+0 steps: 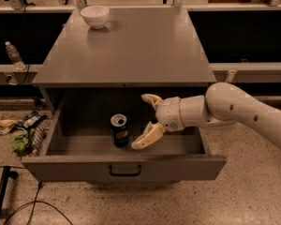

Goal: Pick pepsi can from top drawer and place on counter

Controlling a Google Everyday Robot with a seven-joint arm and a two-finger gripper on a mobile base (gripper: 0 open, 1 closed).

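The pepsi can (119, 131) stands upright in the open top drawer (123, 167), left of its middle. It is dark blue with a silver top. My gripper (144, 121) is inside the drawer just to the right of the can, with its two cream fingers spread wide apart and nothing between them. The lower finger (147, 136) is close to the can's right side, apart from it. The counter (126, 46) is the flat grey top above the drawer. My white arm (234, 111) reaches in from the right.
A white bowl (95, 16) sits at the counter's back left. A clear water bottle (12, 55) stands on a shelf to the left. Snack packets (23, 128) lie on the floor left of the drawer. A black cable (33, 205) runs on the floor.
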